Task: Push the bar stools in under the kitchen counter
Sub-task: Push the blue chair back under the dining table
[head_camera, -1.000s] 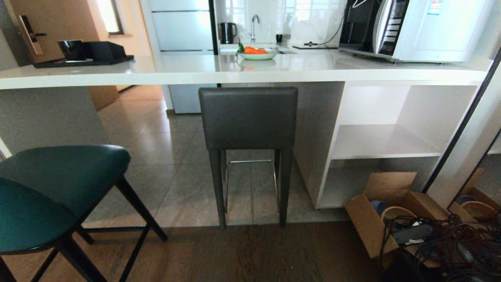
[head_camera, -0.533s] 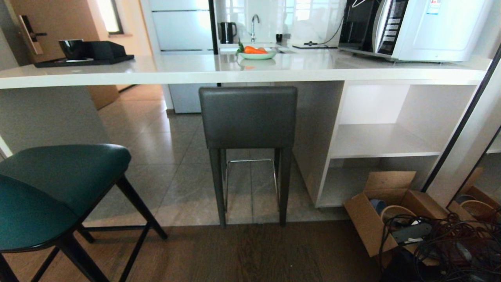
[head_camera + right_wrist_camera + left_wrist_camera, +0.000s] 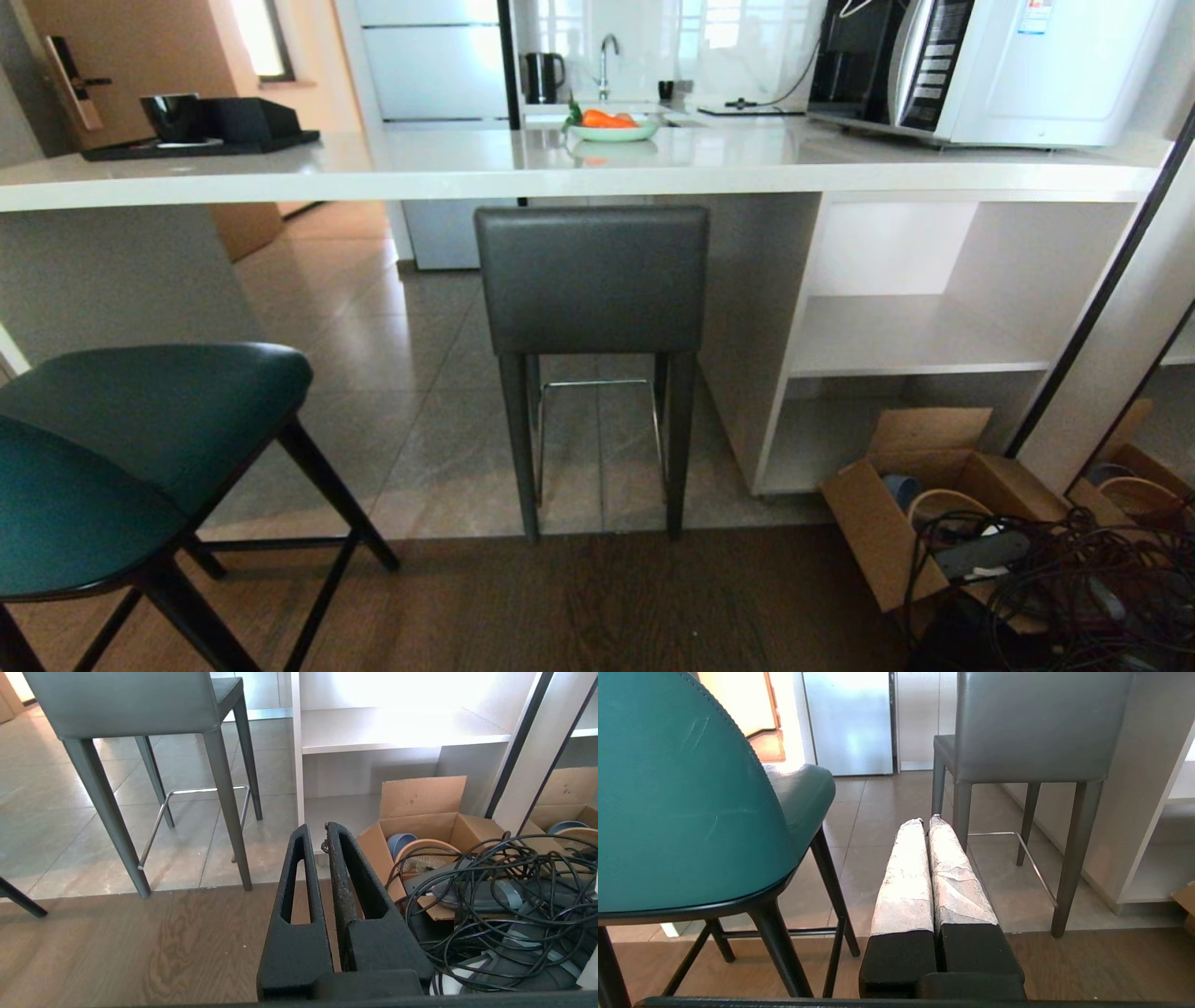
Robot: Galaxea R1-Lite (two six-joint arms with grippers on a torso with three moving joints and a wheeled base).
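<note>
here we read no clear writing on anything. on our left the teal stool [image 3: 131, 448] stands well out from the kitchen counter [image 3: 560, 168], seat toward it. our left gripper [image 3: 926, 822], jaws pressed together and empty, hangs beside its back. mid-frame the grey stool [image 3: 591, 280] stands upright under the counter edge, back facing us. our right gripper [image 3: 316, 833], nearly closed and empty, hangs near a cardboard box [image 3: 896, 504].
</note>
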